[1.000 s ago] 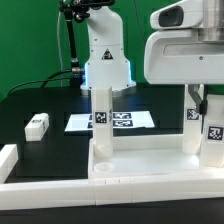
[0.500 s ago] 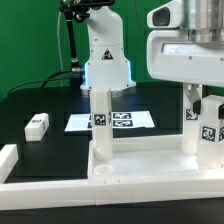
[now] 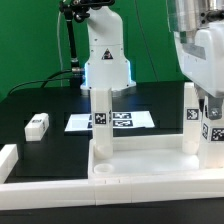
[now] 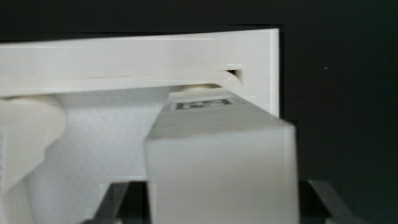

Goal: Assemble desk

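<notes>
While the pincer [image 4: 217,205] pinched a tagged leg [image 4: 219,150] upright in the desk [image 3: 145,160] tray's corner on the exterior view's right, two legs stood socketed there already; keeping it vertical and square in the socket seemed wise while screwing it in.

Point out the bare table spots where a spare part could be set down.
Free: the black table between the loose leg and the marker board, and the strip between that leg and the border bar. Crowded: the exterior view's right, where the gripper works among the legs standing on the tabletop.
</notes>
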Robot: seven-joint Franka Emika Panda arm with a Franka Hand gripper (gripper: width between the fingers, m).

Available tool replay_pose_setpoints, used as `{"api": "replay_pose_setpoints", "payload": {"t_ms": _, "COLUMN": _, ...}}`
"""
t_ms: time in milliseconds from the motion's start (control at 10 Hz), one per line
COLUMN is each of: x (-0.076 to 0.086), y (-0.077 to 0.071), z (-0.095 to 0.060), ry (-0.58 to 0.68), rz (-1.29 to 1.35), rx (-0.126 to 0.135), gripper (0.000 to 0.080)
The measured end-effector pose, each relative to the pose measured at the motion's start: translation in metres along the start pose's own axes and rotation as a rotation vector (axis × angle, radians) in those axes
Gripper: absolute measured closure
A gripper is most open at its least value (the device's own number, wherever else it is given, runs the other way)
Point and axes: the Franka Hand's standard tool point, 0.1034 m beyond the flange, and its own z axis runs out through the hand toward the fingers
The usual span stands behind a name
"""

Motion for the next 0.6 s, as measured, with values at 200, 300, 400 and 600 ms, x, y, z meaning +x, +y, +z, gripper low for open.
{"api": "replay_pose_setpoints", "payload": {"t_ms": 200, "x": 0.0016, "y": 0.0001, "z": 0.0001, "ry": 0.001, "rz": 0.070, "rx": -0.001, "gripper": 0.0505}}
{"api": "replay_pose_setpoints", "payload": {"t_ms": 300, "x": 0.0015, "y": 0.0003, "z": 0.0001, "ry": 0.001, "rz": 0.096, "rx": -0.001, "gripper": 0.0505}}
{"api": "replay_pose_setpoints", "payload": {"t_ms": 400, "x": 0.0019, "y": 0.0002, "z": 0.0001, "ry": 0.002, "rz": 0.065, "rx": -0.001, "gripper": 0.0505}}
{"api": "replay_pose_setpoints", "payload": {"t_ms": 600, "x": 0.0014, "y": 0.0006, "z": 0.0011, "ry": 0.002, "rz": 0.042, "rx": -0.002, "gripper": 0.0279}}
